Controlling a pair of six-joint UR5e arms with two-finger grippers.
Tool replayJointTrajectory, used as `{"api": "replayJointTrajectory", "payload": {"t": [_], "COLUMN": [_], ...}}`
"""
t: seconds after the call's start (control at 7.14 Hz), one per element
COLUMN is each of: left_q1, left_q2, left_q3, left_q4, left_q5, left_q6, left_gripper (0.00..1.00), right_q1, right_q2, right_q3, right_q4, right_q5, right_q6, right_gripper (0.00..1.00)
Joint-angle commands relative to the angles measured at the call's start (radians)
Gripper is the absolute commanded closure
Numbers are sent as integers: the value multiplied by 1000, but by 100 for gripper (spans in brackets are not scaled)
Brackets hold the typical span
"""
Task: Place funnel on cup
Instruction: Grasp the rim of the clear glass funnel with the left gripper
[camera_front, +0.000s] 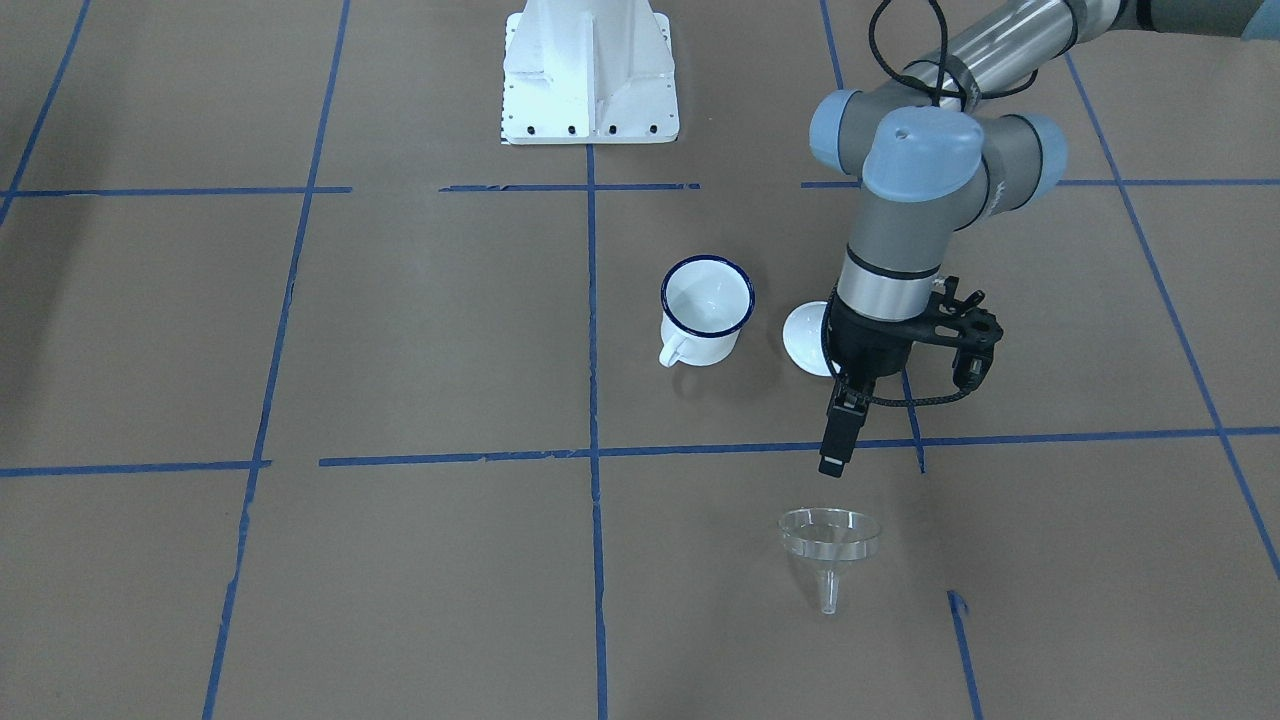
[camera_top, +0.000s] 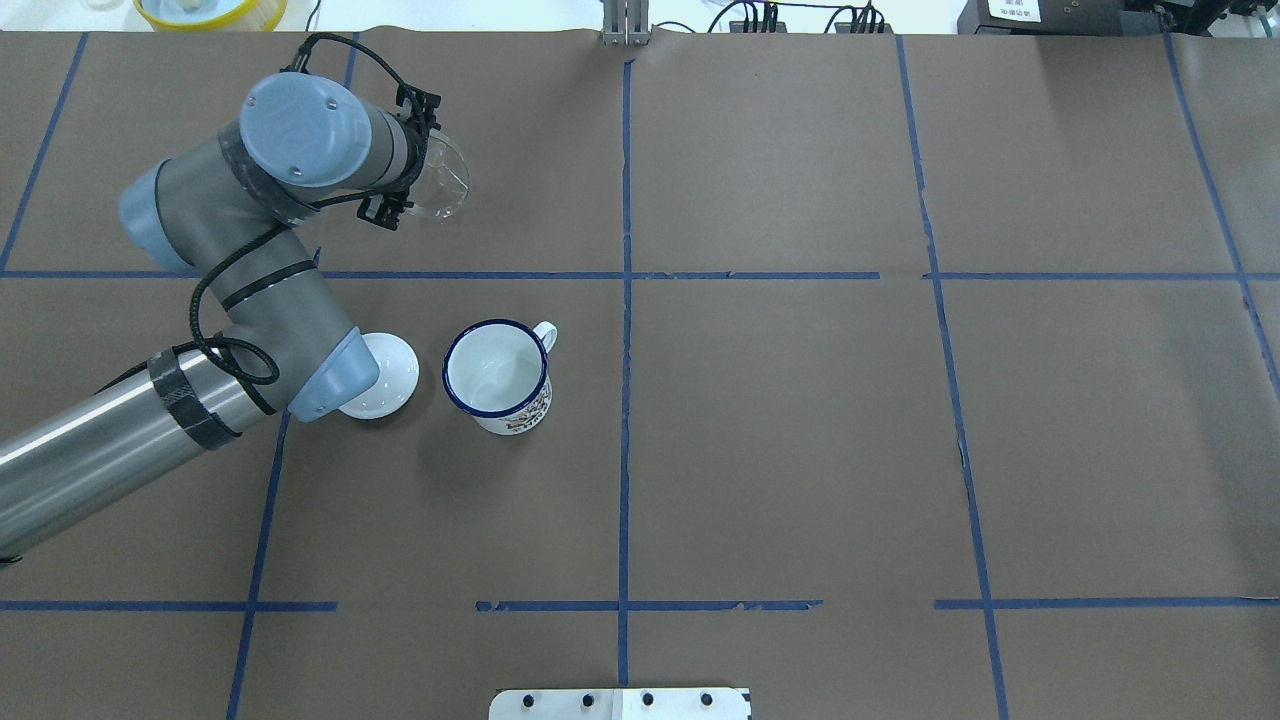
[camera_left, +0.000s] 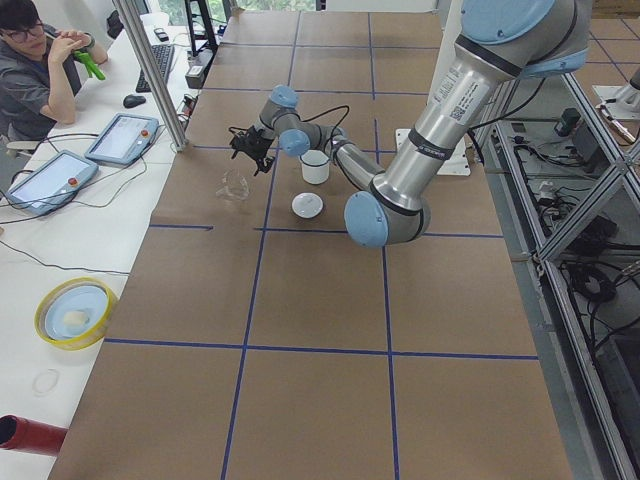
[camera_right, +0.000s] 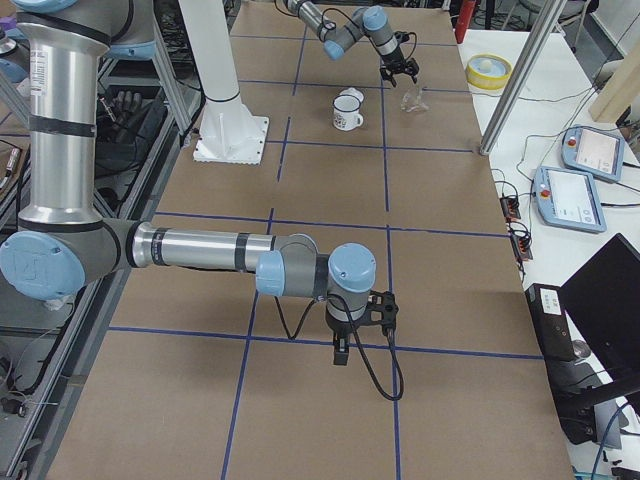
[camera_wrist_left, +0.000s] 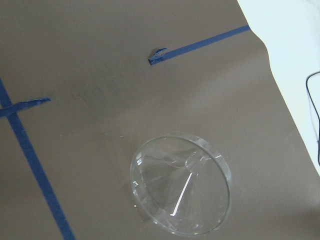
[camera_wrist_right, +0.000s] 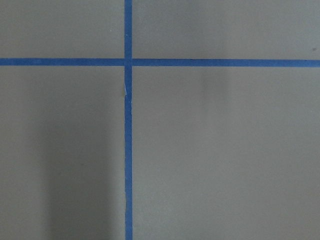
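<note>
The clear funnel (camera_front: 829, 541) lies on its side on the brown table cover, spout toward the table's far edge; it also shows in the overhead view (camera_top: 443, 180) and fills the lower part of the left wrist view (camera_wrist_left: 181, 184). The white cup (camera_front: 706, 311) with a dark blue rim stands upright and empty, nearer the robot (camera_top: 497, 375). My left gripper (camera_front: 833, 462) points down between cup and funnel, just short of the funnel and not touching it; its fingers show edge-on as one bar, but it is open. My right gripper (camera_right: 340, 355) hangs over a blue tape crossing far away; it is open.
A round white lid (camera_front: 806, 338) lies beside the cup, partly under my left arm. The robot's white base (camera_front: 590, 75) stands behind. A yellow bowl (camera_top: 210, 10) sits at the far edge. An operator (camera_left: 40, 60) and tablets are beyond that edge.
</note>
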Motion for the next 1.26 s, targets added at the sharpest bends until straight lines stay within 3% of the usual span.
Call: {"api": "replayJointTrajectory", "payload": {"t": [0.0,0.84,0.98,1.12], "left_q1": [18,15,15,15], "left_q2": [-40,-62,-62,-62], "left_q3": [107,220,226,230], "left_q4": [-86,-215,-236,-251], "left_q5": [35,107,118,119], "left_q6": [-12,-9,-7,-6], "left_gripper": [0,0,4,22], "right_q1": [0,0,0,0], "right_q2": [0,0,0,0], "right_q3": [0,0,0,0], "right_q4": [0,0,0,0], "right_q5": [0,0,0,0], "right_q6": [0,0,0,0], "right_gripper": [0,0,0,0]}}
